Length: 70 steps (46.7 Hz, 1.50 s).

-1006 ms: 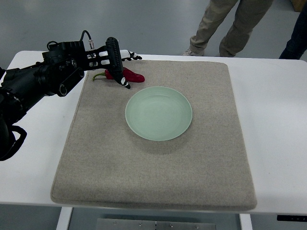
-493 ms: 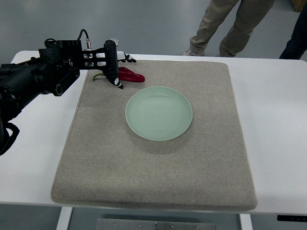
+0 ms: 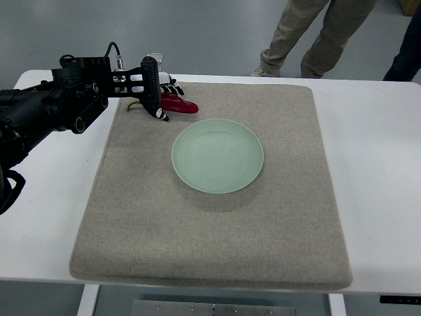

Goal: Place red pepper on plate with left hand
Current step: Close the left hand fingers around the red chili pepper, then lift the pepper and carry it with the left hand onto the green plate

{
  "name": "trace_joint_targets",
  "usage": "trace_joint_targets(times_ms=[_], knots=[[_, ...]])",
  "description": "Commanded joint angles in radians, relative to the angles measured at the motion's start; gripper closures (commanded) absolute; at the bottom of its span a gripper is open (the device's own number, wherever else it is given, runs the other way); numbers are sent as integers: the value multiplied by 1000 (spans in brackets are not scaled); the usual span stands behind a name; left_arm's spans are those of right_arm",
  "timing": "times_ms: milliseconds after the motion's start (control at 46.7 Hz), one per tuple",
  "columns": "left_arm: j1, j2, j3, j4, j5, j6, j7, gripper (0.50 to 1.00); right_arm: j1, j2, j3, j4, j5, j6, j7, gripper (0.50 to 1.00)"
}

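Looking for print, you will find none that can be read: the plate [image 3: 218,155], the mat [image 3: 210,217] and the black arm carry no legible label or brand.

Your left hand [image 3: 158,92] comes in from the picture's left edge and sits over the mat's far left corner, its fingers [image 3: 160,112] curled down around the stem end of the pepper [image 3: 179,103]. The pepper's red body sticks out to the right of the hand, and its green stem [image 3: 134,105] pokes out to the left. The pepper is still lying on the mat. It is near the plate's far left rim but apart from it.

The pale green plate lies bare near the middle of the grey mat, which covers most of the white tabletop [image 3: 375,171]. Between pepper and plate you have only open mat.

Beyond the tabletop's far edge a person [image 3: 316,33] in tan trousers stands on the grey floor, and a second person's dark trouser leg [image 3: 406,49] shows at the top right corner.
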Motion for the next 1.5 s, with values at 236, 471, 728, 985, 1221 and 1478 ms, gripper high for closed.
trace_joint_targets(times_ms=[236,471,728,985,1221,1478], knots=[[2,0,1,1,1,-3,0,956,0,0,1,-1,0,1,0,568],[3,0,1,1,-4,-18,2,979,0,0,-1,1,0,0,0,568],[-1,0,-13,3,-25,-71,2,967,0,0,1,1,0,0,0,568],[-27,1,-17,-28,-111,-75,0,913,0,0,-1,1,0,0,0,568],[-67,24,-17,-65,-226,-129,0,911,0,0,1,1,0,0,0,568],[-90,61,-37,-175,-235,-212,-14,907,0,0,-1,1,0,0,0,568]])
